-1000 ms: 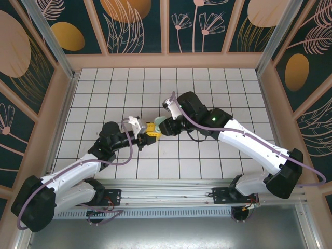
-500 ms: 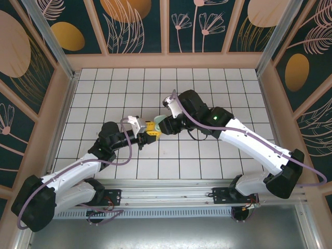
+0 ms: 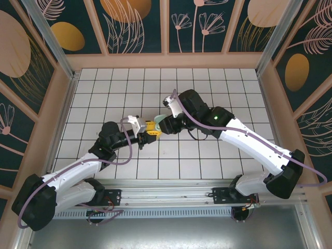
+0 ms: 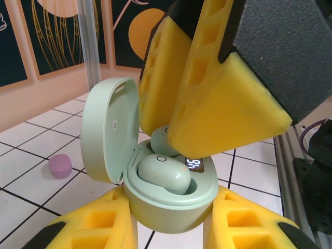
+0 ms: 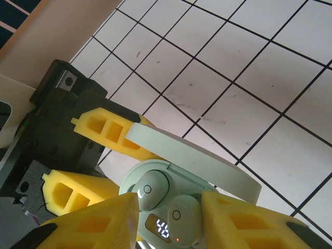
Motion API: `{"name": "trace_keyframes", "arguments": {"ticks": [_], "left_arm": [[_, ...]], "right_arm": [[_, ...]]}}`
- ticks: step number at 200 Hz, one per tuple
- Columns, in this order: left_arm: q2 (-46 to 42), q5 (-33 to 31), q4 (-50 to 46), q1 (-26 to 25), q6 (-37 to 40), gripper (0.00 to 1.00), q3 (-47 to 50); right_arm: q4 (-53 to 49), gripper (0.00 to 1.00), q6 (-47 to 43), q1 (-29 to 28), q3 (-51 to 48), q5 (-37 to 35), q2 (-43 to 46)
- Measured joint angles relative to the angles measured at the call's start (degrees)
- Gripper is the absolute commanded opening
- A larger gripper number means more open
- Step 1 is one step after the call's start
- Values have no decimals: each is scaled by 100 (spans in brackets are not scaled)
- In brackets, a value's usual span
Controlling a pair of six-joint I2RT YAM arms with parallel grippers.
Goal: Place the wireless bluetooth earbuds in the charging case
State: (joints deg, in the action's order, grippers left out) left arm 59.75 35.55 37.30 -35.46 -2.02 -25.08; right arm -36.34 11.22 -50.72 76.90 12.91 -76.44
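My left gripper [image 4: 171, 224] is shut on the body of a mint green charging case [image 4: 171, 205], whose lid [image 4: 106, 135] stands open. One mint earbud [image 4: 163, 174] sits in the near well. A second mint earbud [image 5: 184, 215] lies in the other well, with a red dot lit on it, beside the lit display. My right gripper [image 5: 169, 199] hangs open right over the case. Its right finger is against that second earbud, and a gap shows on the other side. From above, both grippers meet at the case [image 3: 158, 123]. A pale purple cylinder [image 4: 61, 166] lies on a tile.
The white tiled table [image 3: 207, 83] is ringed by a wooden rim and patterned walls. The left gripper's yellow fingers [image 5: 101, 127] and black wrist fill the space to the left of the case. A metal rail [image 3: 171, 199] runs along the near edge.
The right arm has kept its place above the case. The left gripper's hold on the case is the same.
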Motion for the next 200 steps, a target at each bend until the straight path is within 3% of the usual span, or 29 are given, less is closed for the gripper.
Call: {"name": "trace_keyframes", "arguments": {"ticks": [184,200], "left_arm": [[13,175,140,-15,-20,1,0],[17,289,127,-31,-20,1,0]], "right_arm": [[-114,40,-42,9,511,-107,188],[-33,36,-39,79,721,-85,205]]}}
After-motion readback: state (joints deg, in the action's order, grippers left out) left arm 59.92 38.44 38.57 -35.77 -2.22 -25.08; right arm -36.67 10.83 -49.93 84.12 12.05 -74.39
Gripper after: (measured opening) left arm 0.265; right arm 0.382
